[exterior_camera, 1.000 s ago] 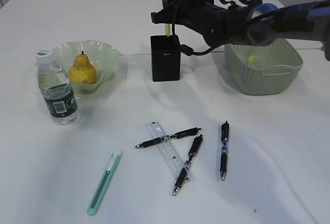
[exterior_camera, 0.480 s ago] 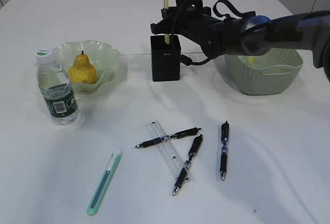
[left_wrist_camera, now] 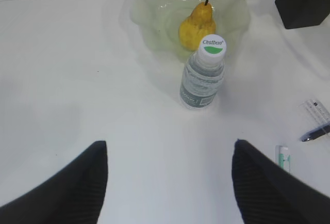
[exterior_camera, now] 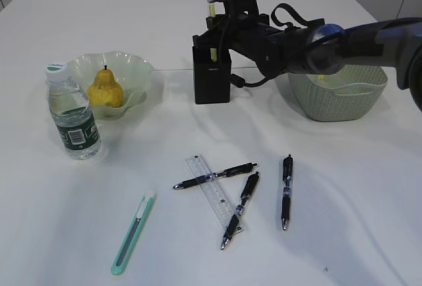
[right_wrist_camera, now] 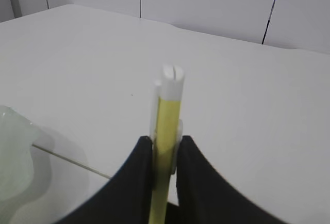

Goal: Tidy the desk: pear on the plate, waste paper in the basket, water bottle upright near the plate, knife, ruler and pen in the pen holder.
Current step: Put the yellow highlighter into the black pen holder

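My right gripper hangs over the black pen holder, shut on a yellow knife with a white end. The knife stands upright, its lower end inside the holder. A teal knife, a clear ruler and three black pens lie on the table in front. The pear sits on the green plate, with the water bottle upright beside it. My left gripper is open above bare table, short of the bottle.
The woven basket stands right of the pen holder, behind my right arm, with a small yellow scrap inside. In the left wrist view the teal knife's end, the ruler and a pen tip show at the right.
My right gripper has come down with the yellow knife, so its lower end has sunk deeper into the pen holder. Everything on the table has stayed put.
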Available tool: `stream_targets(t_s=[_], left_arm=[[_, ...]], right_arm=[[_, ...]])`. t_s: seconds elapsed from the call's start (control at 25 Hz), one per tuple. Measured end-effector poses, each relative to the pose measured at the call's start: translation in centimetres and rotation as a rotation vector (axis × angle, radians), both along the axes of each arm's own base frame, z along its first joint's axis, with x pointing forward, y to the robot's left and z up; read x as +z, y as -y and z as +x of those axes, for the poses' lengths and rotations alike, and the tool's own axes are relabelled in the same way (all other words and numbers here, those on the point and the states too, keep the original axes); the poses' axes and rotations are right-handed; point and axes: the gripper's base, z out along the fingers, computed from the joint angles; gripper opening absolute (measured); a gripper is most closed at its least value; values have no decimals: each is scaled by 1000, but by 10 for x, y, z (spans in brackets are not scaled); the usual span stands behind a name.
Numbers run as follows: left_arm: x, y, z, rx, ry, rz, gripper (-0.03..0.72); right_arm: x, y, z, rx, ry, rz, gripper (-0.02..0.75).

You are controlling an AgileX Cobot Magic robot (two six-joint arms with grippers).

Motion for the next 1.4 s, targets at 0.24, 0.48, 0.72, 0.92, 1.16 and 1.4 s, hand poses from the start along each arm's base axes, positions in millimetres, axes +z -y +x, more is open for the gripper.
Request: stream_targets(t_s=[0.24, 0.48, 0.72, 0.92, 1.16, 1.4], left_arm=[[0, 0, 0, 0, 0, 0, 527], [0, 0, 0, 0, 0, 0, 527], [0, 0, 0, 0, -3, 0, 527], [0, 0, 0, 0, -4, 0, 527], [0, 0, 0, 0, -6, 1, 527], [0, 1, -1, -2, -8, -11, 527]], right_arm=[[-3, -1, -1, 20, -13, -48, 132], [-5, -1, -1, 21, -41, -61, 196], [-10, 0, -3, 10, -107, -42, 321], [-8, 2, -6, 2, -183, -57, 335], [54, 6, -17, -11, -205, -40, 336], [127, 12, -40, -14, -400, -41, 336]])
